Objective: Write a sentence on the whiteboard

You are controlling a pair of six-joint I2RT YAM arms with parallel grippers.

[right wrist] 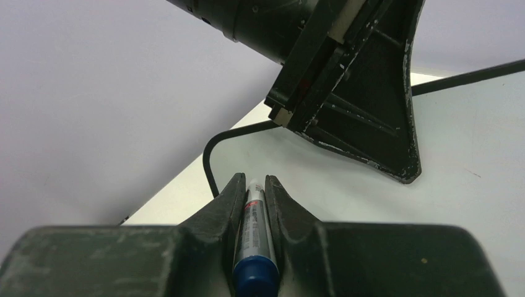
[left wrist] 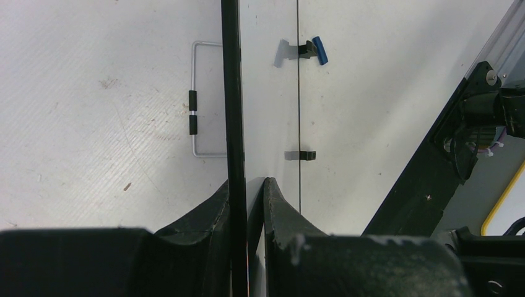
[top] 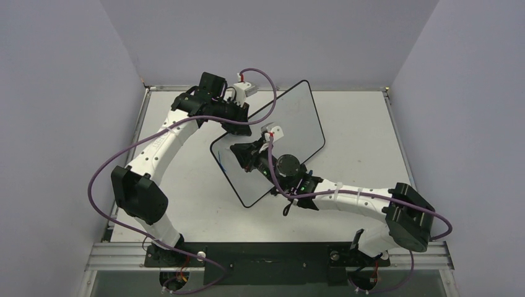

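The whiteboard point(top: 291, 124) is tilted up off the table. My left gripper point(top: 240, 127) is shut on its upper left rim; in the left wrist view the black rim point(left wrist: 230, 93) runs edge-on between the closed jaws point(left wrist: 247, 185). My right gripper point(top: 238, 154) is shut on a grey marker pen point(right wrist: 254, 229) with a blue end, tip pointing at the board face point(right wrist: 371, 204) near its left corner. Of the sentence, only a short blue stroke point(top: 221, 162) shows by the board's left edge. The pen tip's contact with the board is hidden.
A small blue cap-like piece point(left wrist: 319, 51) lies on the table beside a black board foot point(left wrist: 306, 154). A wire loop point(left wrist: 207, 99) lies on the other side of the rim. Grey walls enclose the table; the left gripper's body point(right wrist: 353, 93) hangs just above the pen.
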